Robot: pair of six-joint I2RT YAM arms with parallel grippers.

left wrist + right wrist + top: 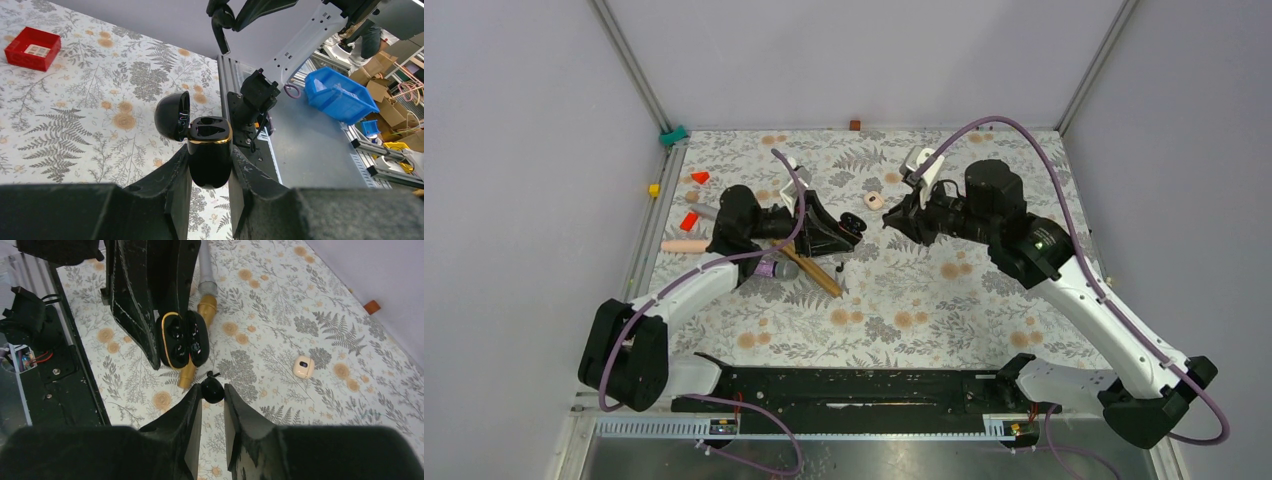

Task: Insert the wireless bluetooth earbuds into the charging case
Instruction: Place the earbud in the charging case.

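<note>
My left gripper [209, 162] is shut on the charging case [210, 150], a glossy black pebble with a gold rim. Its lid [172, 116] hangs open to the left, and two dark sockets show on top. In the right wrist view the open case [175, 342] sits just beyond my right gripper [212, 392]. That gripper is shut on one small black earbud [212, 389], which is apart from the case. From above, the left gripper [852, 230] and right gripper [890, 221] face each other closely above the mat. I cannot make out a second earbud.
A gold-handled microphone [816, 272] and a grey one [774, 268] lie under the left arm. A cream-pink rounded object [303, 366] lies on the mat behind the grippers. Red blocks [689, 221], a pink cylinder [686, 246] and a yellow cube [654, 189] sit at the left.
</note>
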